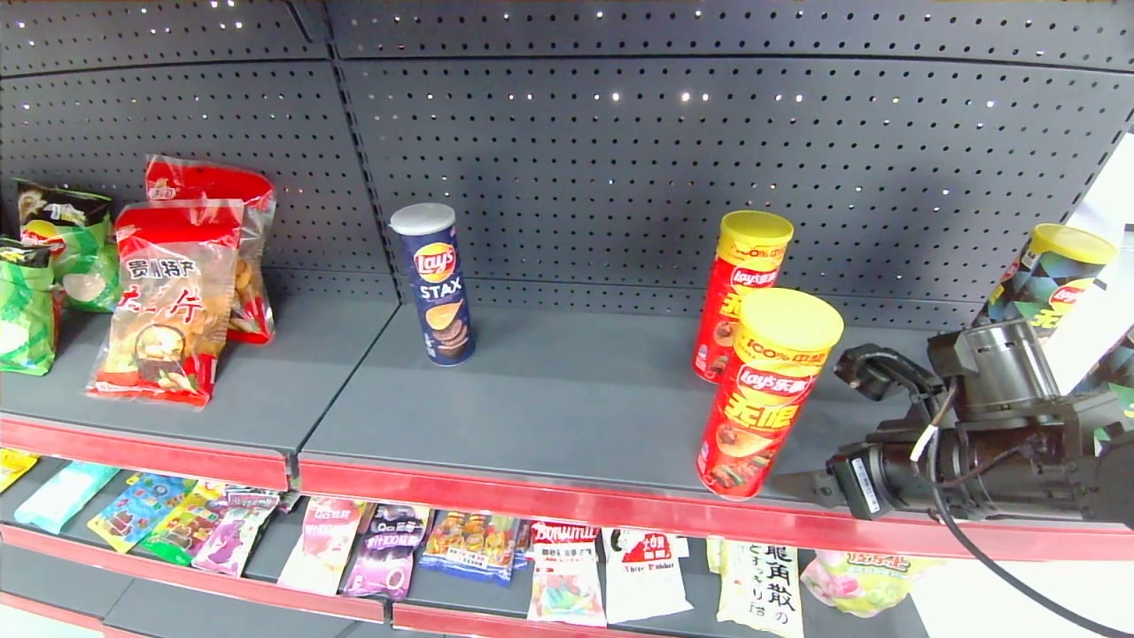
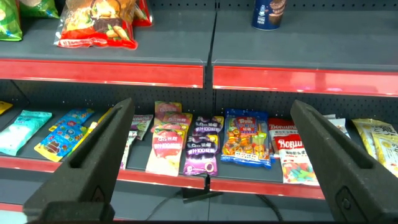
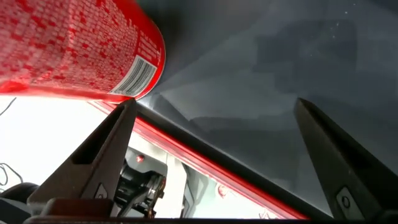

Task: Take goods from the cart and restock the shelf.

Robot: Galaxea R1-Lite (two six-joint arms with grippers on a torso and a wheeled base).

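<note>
A red chip can (image 1: pixel 766 399) with a yellow lid stands at the front edge of the grey shelf (image 1: pixel 549 399), and a second red can (image 1: pixel 740 283) stands right behind it. My right gripper (image 1: pixel 802 486) lies level with the shelf's red front strip, just right of the front can's base. In the right wrist view the right gripper (image 3: pixel 214 106) is open, and the red can (image 3: pixel 74 50) sits beside one finger (image 3: pixel 102 155), outside the gap. My left gripper (image 2: pixel 211 106) is open and holds nothing, facing the lower shelf.
A blue chip can (image 1: pixel 438 283) stands mid-shelf. Red snack bags (image 1: pixel 168 301) and green bags (image 1: pixel 27 301) fill the left bay. A black can with a yellow lid (image 1: pixel 1050 275) stands far right. Several flat snack packets (image 2: pixel 245 140) lie on the lower shelf.
</note>
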